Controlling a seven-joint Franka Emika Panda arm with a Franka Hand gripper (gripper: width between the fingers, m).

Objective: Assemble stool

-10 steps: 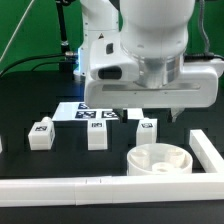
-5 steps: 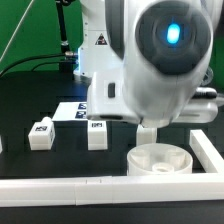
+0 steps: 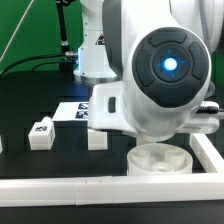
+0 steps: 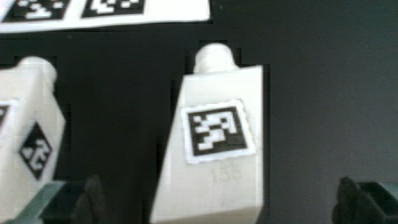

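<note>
leg (image 4: pixel 217 115) dead centre in the wrist view, tag face up, its near end sitting right in the gap of my pincer (image 4: pixel 222 205). fingers (image 4: pixel 71 200) are spread wide, one on each flank, neither touching it, nothing held. its long axis runs straight away from me, from between my fingertips toward the marker board (image 4: pixel 107 10), rounded tip at the far end. so my closing line crosses it the narrow way, which i reckon is the grip i want.

second leg (image 4: pixel 27 120) lies just beside it, apart from it, outside my finger. near enough to mind when i come down.

exterior view: my own bulk hides the pincer and what is under it. the seat disc (image 3: pixel 158 162) shows on the table (image 3: pixel 25 105), tucked into the corner of the white rail (image 3: pixel 60 186). nothing stands in its sockets as far as i can see. an outlying leg (image 3: pixel 41 133) waits at the exterior view's left, well apart from the disc.
</note>
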